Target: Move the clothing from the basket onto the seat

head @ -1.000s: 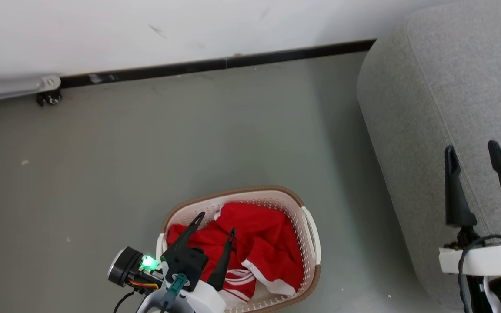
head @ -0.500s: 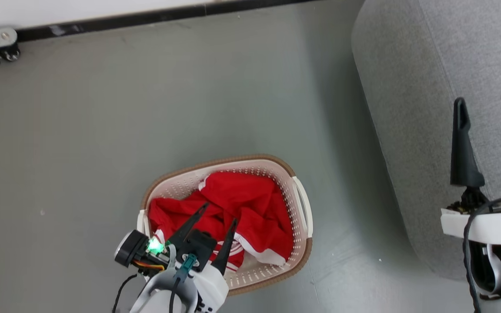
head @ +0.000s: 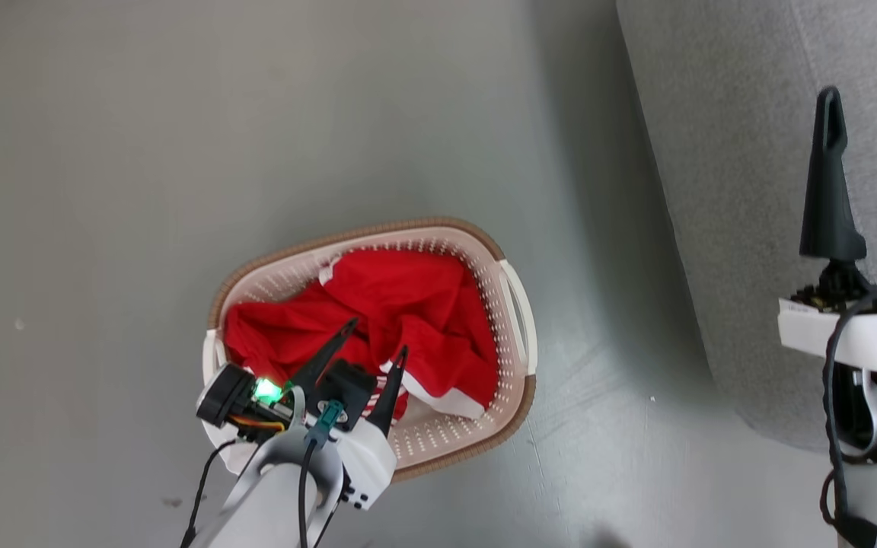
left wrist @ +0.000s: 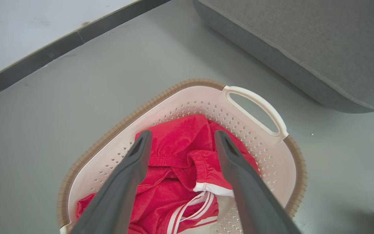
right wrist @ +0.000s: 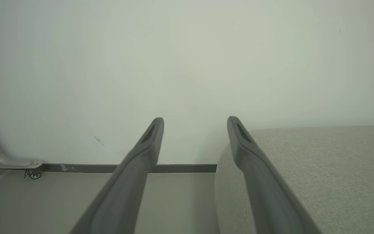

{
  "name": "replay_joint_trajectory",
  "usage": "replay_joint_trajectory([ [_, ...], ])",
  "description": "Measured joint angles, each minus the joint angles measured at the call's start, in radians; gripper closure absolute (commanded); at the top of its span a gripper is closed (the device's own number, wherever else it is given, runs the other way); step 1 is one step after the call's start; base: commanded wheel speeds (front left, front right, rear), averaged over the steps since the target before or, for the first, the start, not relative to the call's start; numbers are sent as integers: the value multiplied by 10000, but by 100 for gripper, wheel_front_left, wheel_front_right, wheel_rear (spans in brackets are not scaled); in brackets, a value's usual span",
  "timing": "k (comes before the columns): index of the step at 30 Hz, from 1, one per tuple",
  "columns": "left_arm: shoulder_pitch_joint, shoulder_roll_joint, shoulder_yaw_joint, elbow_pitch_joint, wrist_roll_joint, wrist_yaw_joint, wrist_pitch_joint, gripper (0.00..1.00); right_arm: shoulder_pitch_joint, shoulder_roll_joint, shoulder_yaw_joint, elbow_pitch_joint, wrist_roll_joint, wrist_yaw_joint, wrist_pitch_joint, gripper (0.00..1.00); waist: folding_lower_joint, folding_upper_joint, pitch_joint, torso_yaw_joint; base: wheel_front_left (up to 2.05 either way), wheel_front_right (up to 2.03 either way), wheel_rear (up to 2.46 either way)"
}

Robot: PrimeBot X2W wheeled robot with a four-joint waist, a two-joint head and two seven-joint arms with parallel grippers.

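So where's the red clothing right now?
The red clothing lies inside the laundry basket on the floor, low centre in the head view, under the open left gripper, grey sofa to its right.

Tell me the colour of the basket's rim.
The rim is woven-look brown, clearest in left wrist view.

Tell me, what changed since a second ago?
The view tipped down, so the whole picture shifted. The left gripper came lower over the red clothes, open, holding nothing. Clothes stay in the basket; the right gripper stays open by the sofa.
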Motion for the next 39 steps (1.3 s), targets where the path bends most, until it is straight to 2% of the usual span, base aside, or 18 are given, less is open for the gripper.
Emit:
replay_joint_trajectory([
  [20,-1321,-215,-441,1064,247,-100,-165,0,-1631,-33,403,414,186,0,-364,0,0,0,1769,-357,0,0,0],
  [24,-1578,-221,-617,1361,351,-385,-167,0,-1847,-36,441,499,188,0,-454,0,0,0,2057,-449,0,0,0],
  [28,-1723,-221,-717,1712,385,-441,-169,0,-2037,-38,472,619,272,0,-546,0,1,0,2319,-555,0,0,0],
  [39,-2435,-21,-397,2790,412,-422,31,0,-2475,-46,495,832,447,0,-796,0,0,0,3003,-957,0,0,0],
])
